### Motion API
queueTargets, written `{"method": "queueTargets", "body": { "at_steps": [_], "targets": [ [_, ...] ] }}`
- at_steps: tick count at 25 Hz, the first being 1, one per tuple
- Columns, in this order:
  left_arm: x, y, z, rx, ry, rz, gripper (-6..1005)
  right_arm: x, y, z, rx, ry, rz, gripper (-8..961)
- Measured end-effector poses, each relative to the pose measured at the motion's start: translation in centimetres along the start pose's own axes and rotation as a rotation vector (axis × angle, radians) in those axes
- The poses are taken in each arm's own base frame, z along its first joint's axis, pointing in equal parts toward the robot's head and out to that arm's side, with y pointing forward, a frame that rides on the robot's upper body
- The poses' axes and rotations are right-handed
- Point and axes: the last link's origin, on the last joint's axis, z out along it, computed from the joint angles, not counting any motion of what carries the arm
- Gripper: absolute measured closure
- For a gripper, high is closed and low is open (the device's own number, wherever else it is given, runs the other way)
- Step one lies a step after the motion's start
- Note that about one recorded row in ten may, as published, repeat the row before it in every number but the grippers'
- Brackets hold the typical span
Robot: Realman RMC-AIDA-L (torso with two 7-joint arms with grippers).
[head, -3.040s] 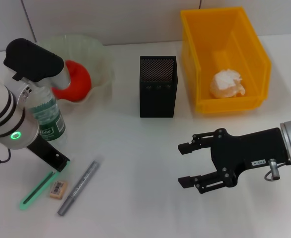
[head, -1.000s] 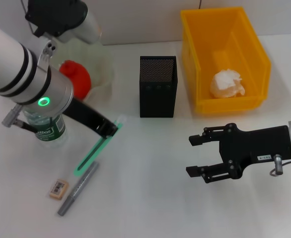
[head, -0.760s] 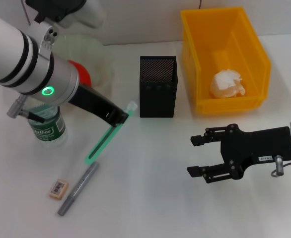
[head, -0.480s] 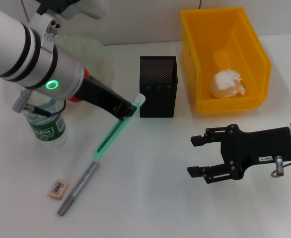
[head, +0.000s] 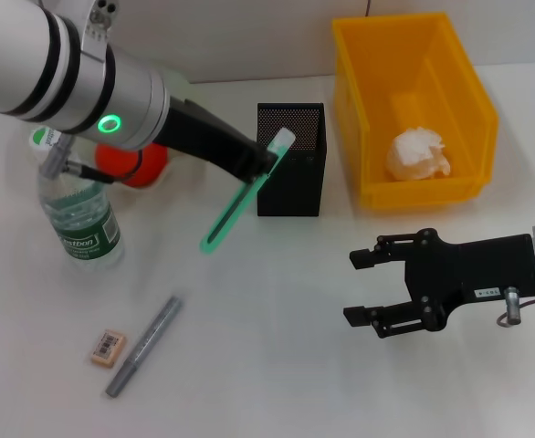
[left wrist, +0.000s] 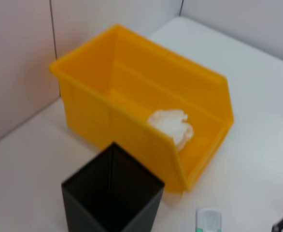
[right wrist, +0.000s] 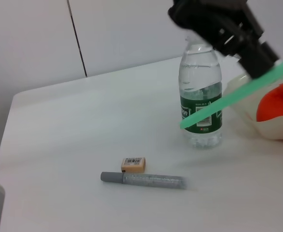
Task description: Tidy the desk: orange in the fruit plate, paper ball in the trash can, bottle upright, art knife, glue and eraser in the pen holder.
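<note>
Eraser and grey glue stick lie nearest, well in front of the pen holder & to its left; both still to go in. Right gripper, jaws wide, holds nothing, in front-right of holder. Left gripper pinches green art knife at holder's front-left edge, not in yet. Bottle upright, orange in plate, paper ball in yellow bin: done.

Surface: we see a white desk.
On it, 12 o'clock: black mesh pen holder, yellow plastic bin.
9 o'clock: upright clear water bottle.
7 o'clock: tan eraser, grey glue stick.
</note>
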Motion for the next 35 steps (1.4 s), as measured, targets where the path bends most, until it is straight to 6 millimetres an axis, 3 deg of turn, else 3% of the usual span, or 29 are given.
{"method": "queueTargets", "body": {
  "at_steps": [15, 29, 35],
  "targets": [
    [3.3, 0.5, -0.5, -0.037, 0.256, 0.077, 889, 0.2, -0.1, 0.3, 0.0, 0.0, 0.01, 187],
    [3.6, -0.2, 0.5, -0.059, 0.365, 0.098, 888, 0.1, -0.2, 0.3, 0.004, 0.001, 0.008, 187],
    [3.4, -1.0, 2.0, -0.06, 0.448, 0.103, 888, 0.1, -0.2, 0.4, 0.003, 0.0, 0.007, 187]
  ]
}}
